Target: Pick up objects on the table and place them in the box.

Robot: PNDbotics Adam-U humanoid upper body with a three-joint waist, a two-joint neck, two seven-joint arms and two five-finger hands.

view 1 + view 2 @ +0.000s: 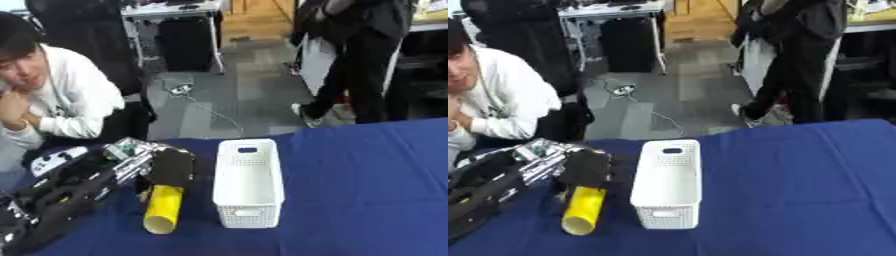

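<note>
Reaching in from the left edge, the robot's left arm [61,195] stretches across the blue table [367,190], black with silver parts near the wrist. Its left hand [171,169] sits at the far end of a yellow tube [164,209], black fingers curled down over the top of it, so the hand is clamped on the tube. The tube lies lengthwise, its open round end pointing toward the near edge of the table, its far end hidden under the hand. Whether the tube rests on the cloth or is raised slightly off it cannot be told.

Just beside the tube, to its right, stands a white box [248,184] with perforated walls and a handle slot in each short end. It is long and narrow, set roughly parallel to the tube, apart from it by a thin strip of blue cloth.
</note>
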